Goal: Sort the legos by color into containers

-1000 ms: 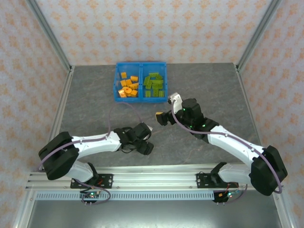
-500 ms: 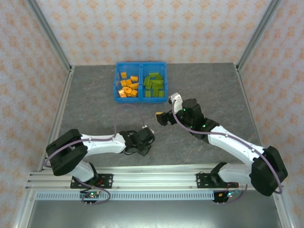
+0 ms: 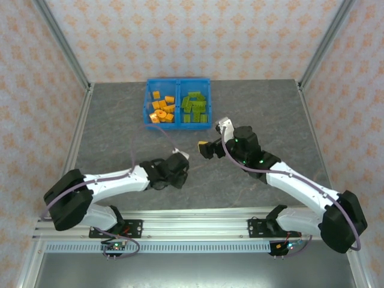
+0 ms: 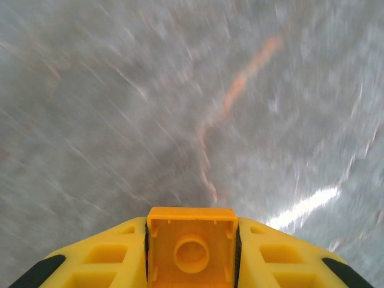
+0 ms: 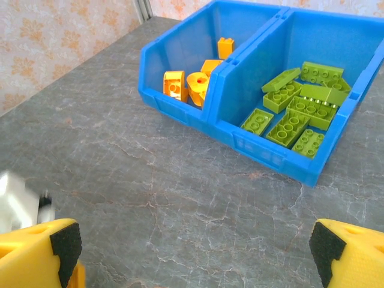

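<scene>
Status: left gripper (image 3: 180,170) pinches 1 orange-yellow plastic brick (image 4: 192,249) above open grey table (image 4: 120,90). Right gripper (image 5: 192,246) spread, near front edge of blue 2-bin plastic tray (image 5: 264,150).

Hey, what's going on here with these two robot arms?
They are sorting bricks by color into a blue tray. The left end effector is shut on an orange brick over the table, apart from the tray. The right end effector is open and empty, facing the tray. The left bin holds orange bricks, and the right bin holds green bricks.
</scene>
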Controlling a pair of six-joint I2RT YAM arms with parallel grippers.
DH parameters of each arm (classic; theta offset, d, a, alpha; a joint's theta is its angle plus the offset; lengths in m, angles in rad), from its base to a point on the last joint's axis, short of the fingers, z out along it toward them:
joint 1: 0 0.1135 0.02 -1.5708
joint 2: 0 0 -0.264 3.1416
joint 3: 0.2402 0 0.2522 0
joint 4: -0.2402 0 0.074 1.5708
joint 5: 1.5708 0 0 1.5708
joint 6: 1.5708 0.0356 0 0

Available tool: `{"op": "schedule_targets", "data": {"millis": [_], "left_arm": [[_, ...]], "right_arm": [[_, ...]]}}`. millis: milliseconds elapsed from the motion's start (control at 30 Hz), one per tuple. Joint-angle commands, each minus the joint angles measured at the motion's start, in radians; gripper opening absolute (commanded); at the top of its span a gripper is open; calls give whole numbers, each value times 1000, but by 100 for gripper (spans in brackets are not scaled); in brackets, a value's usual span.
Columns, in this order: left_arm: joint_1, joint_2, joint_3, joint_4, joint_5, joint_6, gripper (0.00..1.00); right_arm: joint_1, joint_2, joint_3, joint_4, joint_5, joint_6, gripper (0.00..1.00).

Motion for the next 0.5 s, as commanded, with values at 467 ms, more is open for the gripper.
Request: {"op": "schedule_targets", "data": {"millis": [467], "left_arm": [[564, 479, 856, -221, 165, 66, 28]], "right_arm": [[-6, -94, 5, -34, -42, 49, 99]]}}
